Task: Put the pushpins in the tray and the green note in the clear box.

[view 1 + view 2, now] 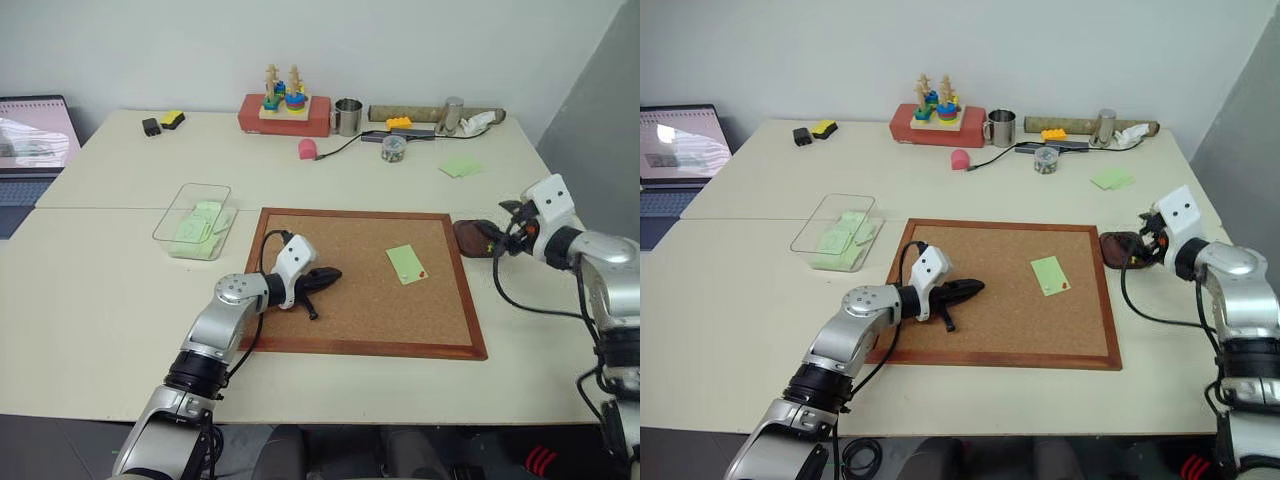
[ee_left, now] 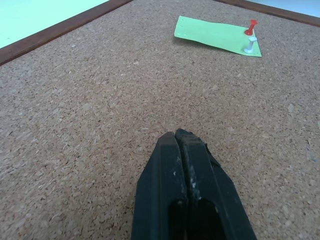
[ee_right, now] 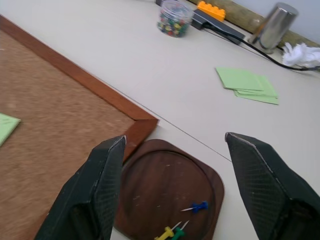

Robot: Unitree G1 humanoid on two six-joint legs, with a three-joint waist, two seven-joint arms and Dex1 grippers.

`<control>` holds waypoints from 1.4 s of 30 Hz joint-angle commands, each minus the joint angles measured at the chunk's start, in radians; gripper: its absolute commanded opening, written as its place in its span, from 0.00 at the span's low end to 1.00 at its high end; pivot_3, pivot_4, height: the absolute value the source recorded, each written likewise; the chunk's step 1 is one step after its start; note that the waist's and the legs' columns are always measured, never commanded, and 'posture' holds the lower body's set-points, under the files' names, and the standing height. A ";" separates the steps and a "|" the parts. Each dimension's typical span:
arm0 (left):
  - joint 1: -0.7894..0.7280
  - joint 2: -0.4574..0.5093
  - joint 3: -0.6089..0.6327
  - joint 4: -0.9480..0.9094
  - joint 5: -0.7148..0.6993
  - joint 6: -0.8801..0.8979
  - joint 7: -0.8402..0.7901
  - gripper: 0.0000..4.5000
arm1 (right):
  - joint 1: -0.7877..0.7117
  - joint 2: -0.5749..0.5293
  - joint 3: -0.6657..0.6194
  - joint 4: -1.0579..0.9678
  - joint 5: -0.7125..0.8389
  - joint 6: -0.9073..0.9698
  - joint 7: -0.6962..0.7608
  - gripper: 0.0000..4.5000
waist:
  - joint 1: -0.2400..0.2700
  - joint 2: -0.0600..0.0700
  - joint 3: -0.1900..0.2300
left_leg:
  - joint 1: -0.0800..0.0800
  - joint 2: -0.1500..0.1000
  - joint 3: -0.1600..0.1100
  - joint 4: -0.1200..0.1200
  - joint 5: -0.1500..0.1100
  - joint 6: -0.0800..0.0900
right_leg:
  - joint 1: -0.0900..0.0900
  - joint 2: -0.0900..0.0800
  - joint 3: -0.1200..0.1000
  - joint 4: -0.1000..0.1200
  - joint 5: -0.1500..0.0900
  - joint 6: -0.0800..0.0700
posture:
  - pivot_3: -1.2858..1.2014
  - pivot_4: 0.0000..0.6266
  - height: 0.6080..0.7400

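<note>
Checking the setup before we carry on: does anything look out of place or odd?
Nothing spilled or damaged. The green note lies askew on the corkboard, held by a red pin and a white pin at one end. The tray holds blue, yellow and green pins.

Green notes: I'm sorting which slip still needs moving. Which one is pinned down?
The green note on the corkboard: a red pushpin and a white one stand in its corner. Those in the clear box and on the table carry no visible pins.
</note>
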 commanded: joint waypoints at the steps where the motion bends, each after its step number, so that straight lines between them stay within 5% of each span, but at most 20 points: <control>1: 0.025 0.011 -0.026 0.021 0.028 0.017 -0.004 0.00 | 0.095 -0.005 0.030 -0.185 0.059 0.042 0.069 0.74 | 0.000 0.000 0.000 | 0.000 0.000 0.000 0.000 0.000 0.000 | 0.000 0.000 0.000 0.000 0.000 0.000 | 0.52 0.24 1.00; 20: 0.045 0.020 -0.021 -0.003 0.031 0.028 0.005 0.00 | 0.055 0.119 0.183 -0.081 -0.007 -0.020 0.056 0.74 | -0.003 0.000 0.000 | 0.001 0.000 0.002 0.000 0.000 0.000 | 0.000 0.000 0.002 -0.001 -0.002 0.005 | 0.52 0.24 1.00; 36: 0.050 0.021 -0.025 -0.008 0.031 0.030 0.012 0.00 | 0.050 0.149 0.190 -0.043 -0.016 -0.037 0.077 0.03 | -0.003 0.000 0.000 | 0.001 0.000 0.002 0.000 0.000 0.000 | 0.000 0.000 0.002 -0.001 -0.002 0.004 | 0.52 0.24 1.00; 42: 0.053 0.022 -0.026 -0.009 0.031 0.028 0.012 0.00 | 0.059 0.150 0.175 -0.090 0.010 -0.019 0.089 0.01 | -0.003 0.000 0.000 | 0.001 0.000 0.002 0.000 0.000 0.000 | 0.000 0.000 0.002 0.000 -0.002 0.004 | 0.52 0.24 1.00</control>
